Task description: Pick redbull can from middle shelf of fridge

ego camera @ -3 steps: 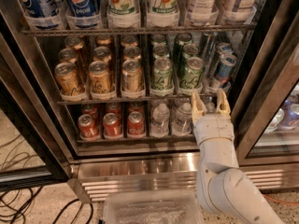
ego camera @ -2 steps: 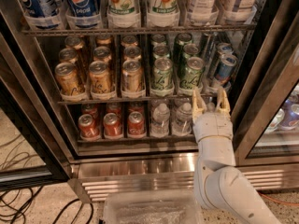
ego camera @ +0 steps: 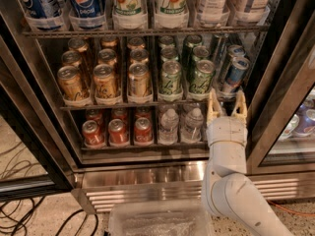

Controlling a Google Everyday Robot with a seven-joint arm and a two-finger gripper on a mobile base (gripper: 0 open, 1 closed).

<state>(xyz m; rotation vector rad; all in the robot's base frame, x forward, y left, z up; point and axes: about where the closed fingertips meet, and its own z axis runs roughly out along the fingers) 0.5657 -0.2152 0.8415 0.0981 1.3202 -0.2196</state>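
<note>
Barely shifted since a second ago, gripper (ego camera: pixel 226 107) points roughly level with fingers apart, holding nothing, just below the redbull can (ego camera: pixel 236 73); can stands at right end of the middle shelf (ego camera: pixel 152 103) of the fridge (ego camera: pixel 147 181); green cans (ego camera: pixel 201 77) just left.

Commercial refreshment point, shop or office pantry. A large dark-framed drinks cooler (ego camera: pixel 277 82) with a louvred stainless steel base panel (ego camera: pixel 147 187) holds wire racks stocked in rows: gold cans (ego camera: pixel 104 81), green cans (ego camera: pixel 171 76), red cans (ego camera: pixel 118 131), large soda bottles (ego camera: pixel 83 4). The white two-finger gripper (ego camera: pixel 226 98), fingers spread, sits at the middle wire rack's (ego camera: pixel 123 103) right end.
</note>
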